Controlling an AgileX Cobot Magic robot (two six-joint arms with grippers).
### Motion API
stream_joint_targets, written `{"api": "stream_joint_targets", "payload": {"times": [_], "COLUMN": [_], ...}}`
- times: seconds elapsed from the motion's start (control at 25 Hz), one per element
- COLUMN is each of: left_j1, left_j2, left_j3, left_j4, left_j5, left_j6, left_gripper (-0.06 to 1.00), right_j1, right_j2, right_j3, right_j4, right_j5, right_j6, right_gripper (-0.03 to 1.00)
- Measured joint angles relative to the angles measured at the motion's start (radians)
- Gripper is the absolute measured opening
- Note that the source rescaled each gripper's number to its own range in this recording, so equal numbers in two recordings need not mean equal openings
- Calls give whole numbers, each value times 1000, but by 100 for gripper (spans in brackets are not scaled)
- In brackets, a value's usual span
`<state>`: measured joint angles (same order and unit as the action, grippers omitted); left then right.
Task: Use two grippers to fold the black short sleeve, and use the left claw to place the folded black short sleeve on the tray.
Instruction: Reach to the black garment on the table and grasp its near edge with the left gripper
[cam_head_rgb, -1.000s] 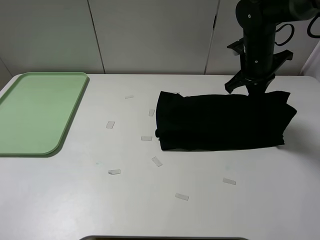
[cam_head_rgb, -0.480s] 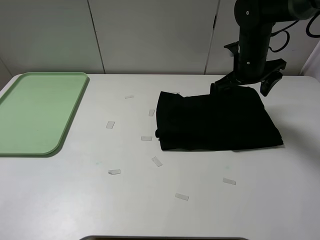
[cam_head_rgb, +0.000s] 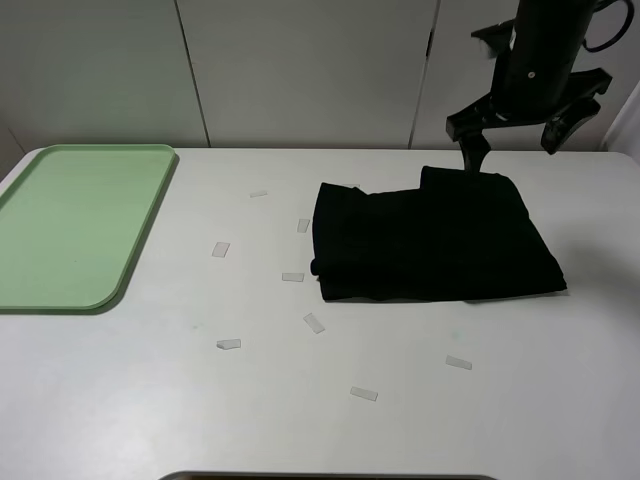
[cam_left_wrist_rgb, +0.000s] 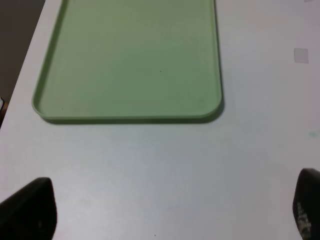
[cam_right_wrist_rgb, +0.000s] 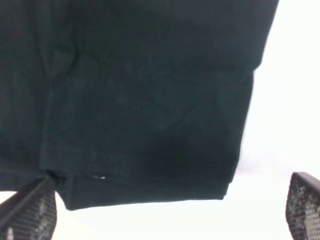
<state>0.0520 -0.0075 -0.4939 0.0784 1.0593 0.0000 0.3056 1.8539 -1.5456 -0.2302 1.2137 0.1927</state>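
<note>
The black short sleeve (cam_head_rgb: 430, 240) lies folded into a thick rectangle right of the table's middle, flat and untouched. My right gripper (cam_head_rgb: 512, 140) hangs above the shirt's far edge, open and empty. The right wrist view looks down on the black short sleeve (cam_right_wrist_rgb: 140, 100), with the right gripper (cam_right_wrist_rgb: 167, 210) spread wide above it. The light-green tray (cam_head_rgb: 75, 225) sits empty at the far left. In the left wrist view my left gripper (cam_left_wrist_rgb: 167, 210) is open over bare table just short of the tray (cam_left_wrist_rgb: 135, 60). The left arm is out of the exterior high view.
Several small clear slips (cam_head_rgb: 315, 322) lie scattered on the white table between the tray and the shirt. White wall panels (cam_head_rgb: 300, 70) stand close behind the table's back edge.
My right gripper opened and let go of the shirt's right side, which dropped flat onto the fold. The gripper then rose toward the back right. The left side is unchanged.
</note>
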Motion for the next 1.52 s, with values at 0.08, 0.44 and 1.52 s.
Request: {"api": "stream_joint_targets", "payload": {"times": [0.08,0.44,1.52], "left_j1": [0,0,0], "left_j2": [0,0,0], "left_j3": [0,0,0], "left_j4": [0,0,0], "left_j5": [0,0,0], "left_j6": [0,0,0], "left_gripper": [94,94,94], "right_j1": [0,0,-5], "right_j2": [-52,-325,-1289], "right_j3": [0,33,763], "right_j4": [20,166,181], "right_j5": [0,4,10], "right_j6": [-14,-100,-118], "right_gripper": [100,100,100]}}
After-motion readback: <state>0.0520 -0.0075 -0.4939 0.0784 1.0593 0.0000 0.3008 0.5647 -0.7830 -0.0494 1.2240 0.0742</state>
